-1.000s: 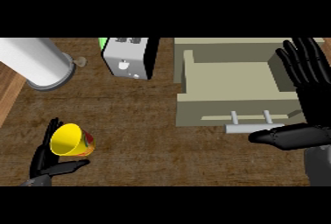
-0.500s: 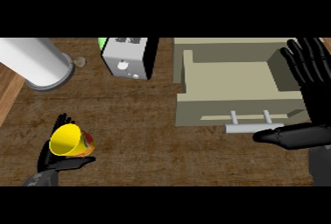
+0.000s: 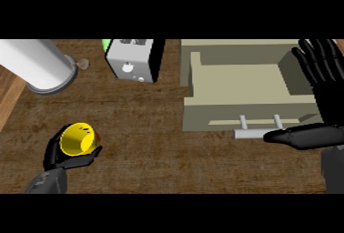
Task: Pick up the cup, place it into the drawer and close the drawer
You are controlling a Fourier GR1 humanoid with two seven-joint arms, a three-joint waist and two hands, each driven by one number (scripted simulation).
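Cradling the yellow cup (image 3: 79,139) at the lower left of the view, the left hand (image 3: 67,157) is curling its fingers (image 3: 52,150) and thumb around the cup's body, so the fingers are clamped on it. The cup is tipping its open mouth up toward the head view, and a red patch is showing on its right side. It is sitting low over the brown table (image 3: 154,145), well apart from the drawer (image 3: 245,88), which is standing open at the upper right with its pale inside bare and its handle (image 3: 259,132) facing the near edge.

Over on the right, the right hand (image 3: 316,98) is resting by the drawer's right side, fingers straight and spread, thumb lying across just beside the handle, holding nothing.

Judging by its look, the cup is small, light and rigid, probably smooth-walled, so it could be slipping if held only at the rim; taking it around the middle of the body, as the hand is doing now, looks the safest hold. It is still needing a carry across the table to the drawer.

Farther back, a toaster (image 3: 133,59) and a white cylinder (image 3: 37,63) are standing clear of that route.
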